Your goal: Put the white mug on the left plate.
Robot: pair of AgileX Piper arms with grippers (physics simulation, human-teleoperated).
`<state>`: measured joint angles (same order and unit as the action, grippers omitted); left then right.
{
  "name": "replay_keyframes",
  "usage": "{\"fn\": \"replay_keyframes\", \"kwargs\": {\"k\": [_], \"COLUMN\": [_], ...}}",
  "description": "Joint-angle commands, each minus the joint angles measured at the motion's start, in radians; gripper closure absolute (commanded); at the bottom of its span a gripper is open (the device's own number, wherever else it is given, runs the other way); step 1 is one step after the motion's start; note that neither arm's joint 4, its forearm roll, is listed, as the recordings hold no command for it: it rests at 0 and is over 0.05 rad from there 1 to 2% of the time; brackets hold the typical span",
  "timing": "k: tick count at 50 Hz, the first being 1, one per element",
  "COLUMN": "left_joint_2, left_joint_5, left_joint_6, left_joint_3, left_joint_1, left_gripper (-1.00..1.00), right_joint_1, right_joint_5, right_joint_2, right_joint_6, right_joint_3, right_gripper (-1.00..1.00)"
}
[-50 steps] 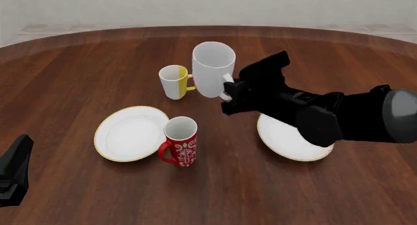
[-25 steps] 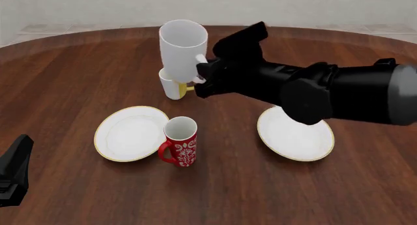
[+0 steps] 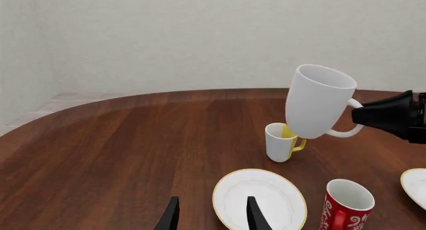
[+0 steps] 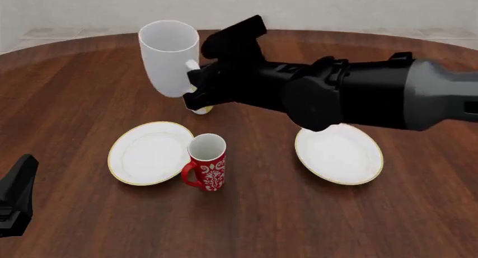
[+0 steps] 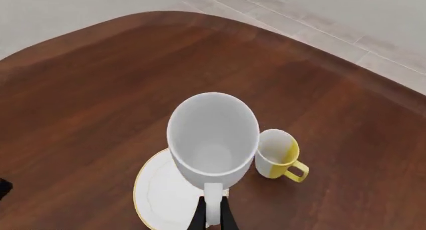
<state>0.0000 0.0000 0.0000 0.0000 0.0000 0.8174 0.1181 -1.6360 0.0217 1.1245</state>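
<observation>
Nearest me, my left gripper (image 4: 17, 197) sits low at the table's near-left edge; in the left wrist view its two fingers (image 3: 171, 217) stand apart with nothing between them. I count two gold-rimmed plates and three mugs on the wooden table (image 4: 75, 90). The left plate (image 4: 149, 153) lies bare, with the red mug (image 4: 207, 162) upright and just off its right rim. The right plate (image 4: 338, 153) lies well apart across the table. Farther back, my right gripper (image 4: 196, 85) is clamped on the handle of the white mug (image 4: 169, 56), which I hold upright in the air, beyond the left plate. The half-yellow mug (image 5: 276, 154) stands on the table behind it, mostly hidden in the front view.
</observation>
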Motion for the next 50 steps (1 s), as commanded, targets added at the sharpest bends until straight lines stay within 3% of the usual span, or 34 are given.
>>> {"fn": "replay_keyframes", "kwargs": {"k": [1, 50], "left_joint_2": [0.0, 0.0], "left_joint_5": [0.0, 0.0], "left_joint_6": [0.0, 0.0], "left_joint_3": [0.0, 0.0], "left_joint_1": [0.0, 0.0], "left_gripper": [-1.0, -1.0], "right_joint_1": [0.051, 0.131], "right_joint_5": [-0.017, -0.023], "right_joint_2": [-0.047, -0.177], "right_joint_6": [-0.018, -0.056], "right_joint_3": [0.055, 0.094], "right_gripper": [1.0, 1.0]}}
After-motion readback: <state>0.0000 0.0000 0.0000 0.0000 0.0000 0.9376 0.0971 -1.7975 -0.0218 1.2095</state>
